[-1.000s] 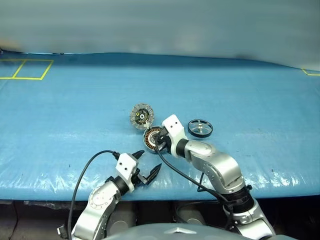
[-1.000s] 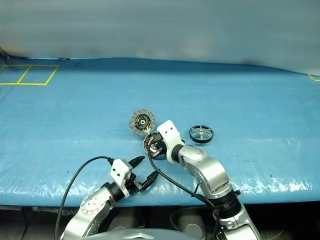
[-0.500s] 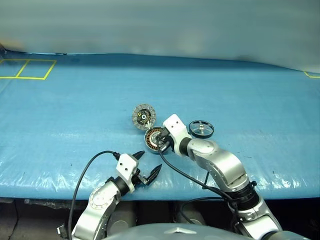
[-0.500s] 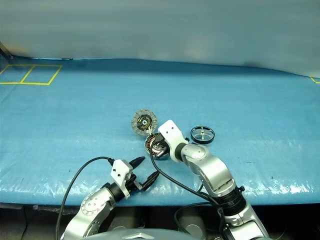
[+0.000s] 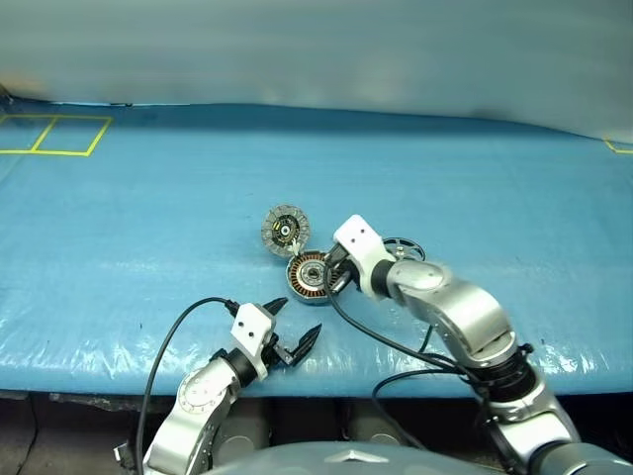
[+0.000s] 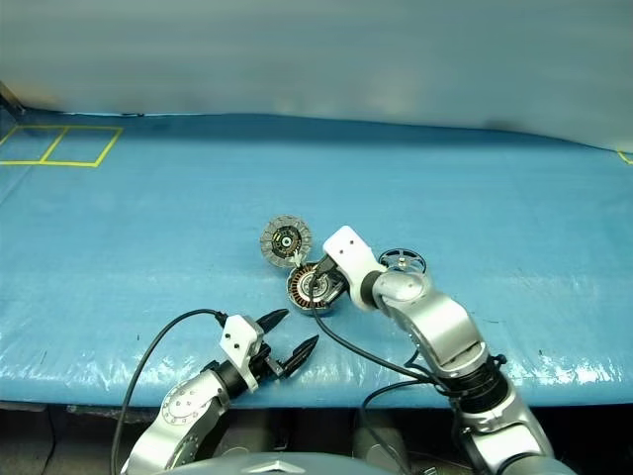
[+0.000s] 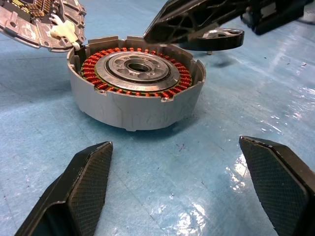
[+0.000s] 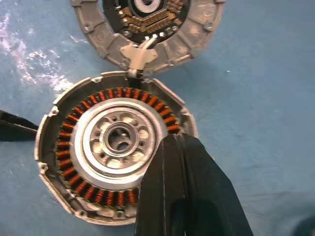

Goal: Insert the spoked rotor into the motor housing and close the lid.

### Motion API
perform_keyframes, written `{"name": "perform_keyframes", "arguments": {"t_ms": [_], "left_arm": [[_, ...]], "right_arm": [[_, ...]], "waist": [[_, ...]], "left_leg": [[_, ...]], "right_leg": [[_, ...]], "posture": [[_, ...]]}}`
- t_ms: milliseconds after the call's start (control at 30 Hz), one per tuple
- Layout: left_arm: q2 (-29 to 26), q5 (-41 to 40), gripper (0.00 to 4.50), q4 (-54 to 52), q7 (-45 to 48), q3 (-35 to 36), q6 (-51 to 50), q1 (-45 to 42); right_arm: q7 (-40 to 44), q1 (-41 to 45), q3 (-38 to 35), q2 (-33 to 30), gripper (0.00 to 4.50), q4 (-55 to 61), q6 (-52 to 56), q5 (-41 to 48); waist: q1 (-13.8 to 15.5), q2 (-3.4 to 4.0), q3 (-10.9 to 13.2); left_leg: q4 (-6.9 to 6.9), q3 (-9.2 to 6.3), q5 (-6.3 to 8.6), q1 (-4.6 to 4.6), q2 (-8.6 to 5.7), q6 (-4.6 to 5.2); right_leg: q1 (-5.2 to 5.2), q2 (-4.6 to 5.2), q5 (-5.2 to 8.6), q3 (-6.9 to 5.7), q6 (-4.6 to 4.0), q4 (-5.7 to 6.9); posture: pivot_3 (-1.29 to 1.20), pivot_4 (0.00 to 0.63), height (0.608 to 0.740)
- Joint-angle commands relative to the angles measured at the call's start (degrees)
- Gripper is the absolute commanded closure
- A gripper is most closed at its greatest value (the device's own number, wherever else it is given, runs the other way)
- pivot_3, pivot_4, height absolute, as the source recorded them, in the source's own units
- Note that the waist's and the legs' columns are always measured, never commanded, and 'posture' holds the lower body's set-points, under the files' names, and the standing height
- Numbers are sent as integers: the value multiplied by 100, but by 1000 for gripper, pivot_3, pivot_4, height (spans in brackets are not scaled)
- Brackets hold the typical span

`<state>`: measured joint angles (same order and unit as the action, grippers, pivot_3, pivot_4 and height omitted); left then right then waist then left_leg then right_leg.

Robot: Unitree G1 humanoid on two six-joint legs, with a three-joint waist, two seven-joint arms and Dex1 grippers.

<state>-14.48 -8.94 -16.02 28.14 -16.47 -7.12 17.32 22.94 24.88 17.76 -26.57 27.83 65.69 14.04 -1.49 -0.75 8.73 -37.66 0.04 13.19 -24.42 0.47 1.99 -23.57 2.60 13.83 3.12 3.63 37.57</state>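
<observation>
The motor housing [image 5: 309,278] sits open on the blue table, its copper windings ringing a silver centre [image 8: 118,140]. The lid [image 5: 285,230] is hinged back just beyond it, inner face showing. My right gripper [image 8: 172,147] is shut and holds nothing, its tip hovering over the housing's right rim. The dark spoked rotor [image 6: 402,260] lies to the right of the housing, partly hidden behind my right wrist. My left gripper [image 5: 297,317] is open near the table's front edge, pointing at the housing [image 7: 135,86] from a short distance, with bare table between its fingers [image 7: 83,182].
Blue sheeting covers the table [image 5: 148,218]. A yellow tape square [image 5: 54,137] marks the far left corner. A black cable [image 5: 163,346] loops from my left wrist over the front edge, and another [image 5: 376,341] hangs below my right arm.
My right gripper, still shut, has lifted and drawn right from the housing's middle to above its right rim. Its arm now covers part of the rotor. The left gripper has stayed put.
</observation>
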Motion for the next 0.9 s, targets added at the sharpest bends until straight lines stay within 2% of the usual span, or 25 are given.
{"name": "perform_keyframes", "arguments": {"t_ms": [33, 300, 500, 800, 900], "left_arm": [[-99, 215, 0, -65, 11, -117, 131, -54], [-151, 436, 0, -62, -55, -154, 297, -151], [-139, 415, 0, -22, -33, -134, 337, -137], [-105, 376, 0, -16, -33, -147, 343, -88], [-100, 359, 0, -34, -29, -148, 318, -72]], "right_arm": [[335, 275, -488, -471, 4474, 178, -103, 89], [464, 119, -1004, -1312, 4474, -323, -283, -90], [260, -15, -1161, -1369, 2605, -189, 56, -116], [291, -263, -1229, -1390, 2605, -66, 446, 26], [150, -323, -1243, -1310, 2003, -22, 536, -29]], "waist": [[4, 1, 1], [22, -1, 4], [19, -1, 5], [30, -2, 5], [32, -2, 5]], "left_leg": [[0, 0, 0, -5, 0, 0], [5, 2, 0, -18, 0, 0], [5, 4, 0, -17, 0, 0], [1, 4, 0, -17, 0, 1], [0, 4, 0, -17, 0, 1]], "right_leg": [[-2, -1, 0, 0, 0, 1], [-10, -2, 0, -1, 1, -3], [-11, -5, -1, 1, 2, -1], [-8, -4, -2, 1, 5, -1], [-8, -4, -3, 2, 5, -1]], "posture": [[0, 150, 740], [0, 150, 740], [0, 150, 740], [0, 150, 740], [0, 150, 740]]}}
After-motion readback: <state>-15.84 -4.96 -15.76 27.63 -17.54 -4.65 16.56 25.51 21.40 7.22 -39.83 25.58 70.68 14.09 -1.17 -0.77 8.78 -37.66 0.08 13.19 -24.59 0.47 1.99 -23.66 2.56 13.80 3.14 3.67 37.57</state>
